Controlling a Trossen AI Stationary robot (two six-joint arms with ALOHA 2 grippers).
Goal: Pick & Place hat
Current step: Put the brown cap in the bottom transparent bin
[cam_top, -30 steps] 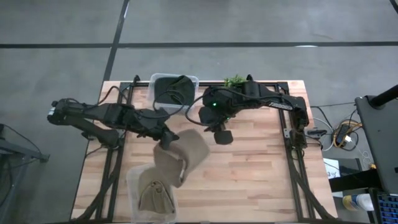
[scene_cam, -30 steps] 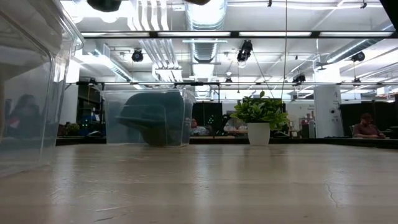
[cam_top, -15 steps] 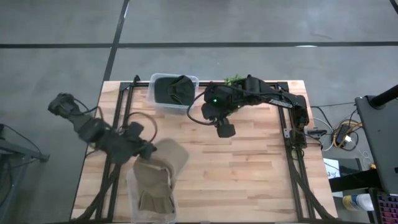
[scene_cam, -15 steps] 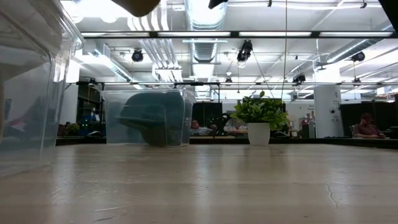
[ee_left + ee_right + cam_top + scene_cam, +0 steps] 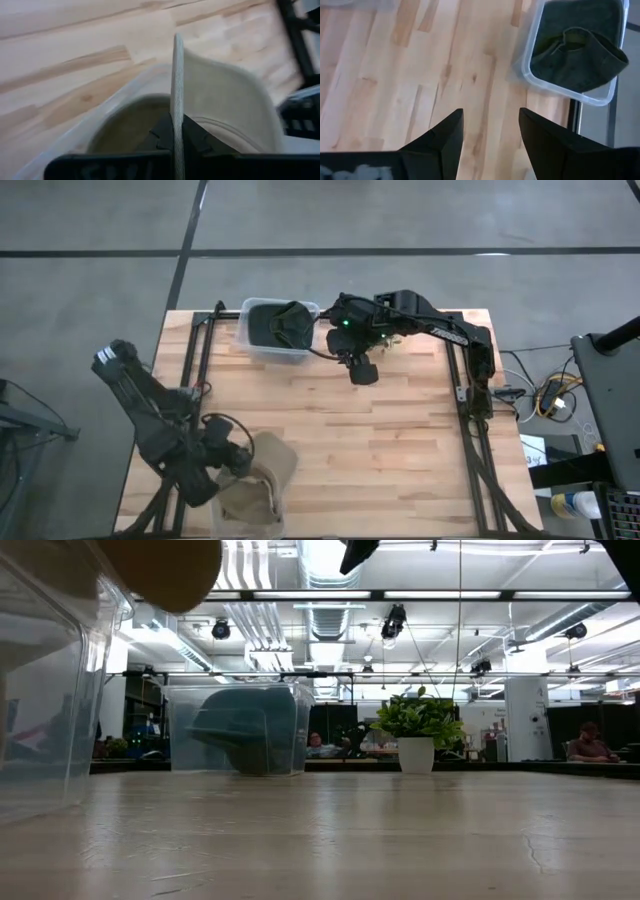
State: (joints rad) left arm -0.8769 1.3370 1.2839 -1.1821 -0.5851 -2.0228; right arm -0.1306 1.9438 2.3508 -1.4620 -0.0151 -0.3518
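Our left end effector (image 5: 238, 463) pinches the soft tan hat (image 5: 262, 470) by its thin brim over a clear bin (image 5: 245, 520) at the wooden tabletop's (image 5: 400, 450) front-left; our right end effector (image 5: 487, 135) hangs released.

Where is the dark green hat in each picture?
High view: the dark green hat lies in the clear bin at the table's far edge.
Low view: the hat fills that bin, left of centre.
Left wrist view: not in it.
Right wrist view: upper right, in the bin.
Shared landmark: the clear bin.
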